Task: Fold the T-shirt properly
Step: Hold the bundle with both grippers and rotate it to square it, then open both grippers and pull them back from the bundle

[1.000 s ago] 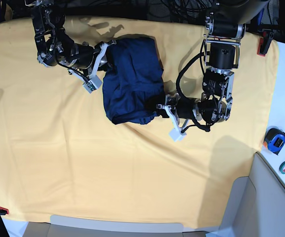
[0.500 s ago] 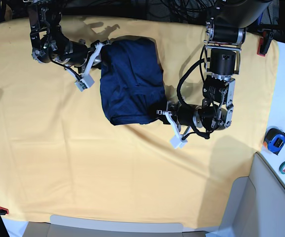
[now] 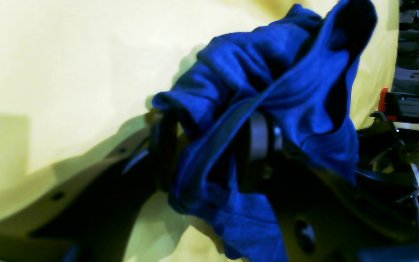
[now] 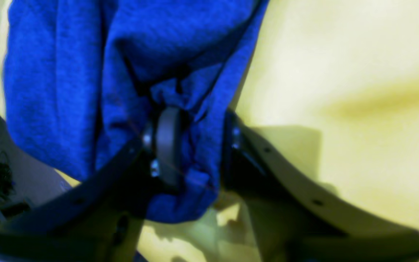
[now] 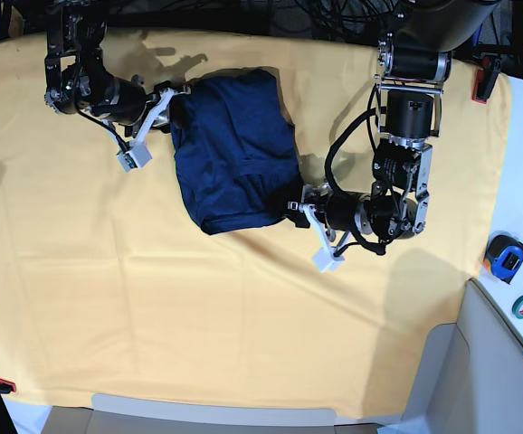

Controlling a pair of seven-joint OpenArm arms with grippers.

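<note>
The T-shirt (image 5: 234, 149) lies bunched up on the yellow cloth (image 5: 198, 316). My left gripper (image 3: 213, 149) and my right gripper (image 4: 191, 149) each have shirt fabric between the jaws; whether they clamp or are letting go I cannot tell. Judged step: working on the fold. Next: release cleanly, retract without dragging. Sleeves and collar are hidden inside the folds.

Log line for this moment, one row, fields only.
shirt: T-shirt bunched on yellow cloth | left gripper: fabric between jaws | right gripper: fabric between jaws | fold: unfinished
</note>
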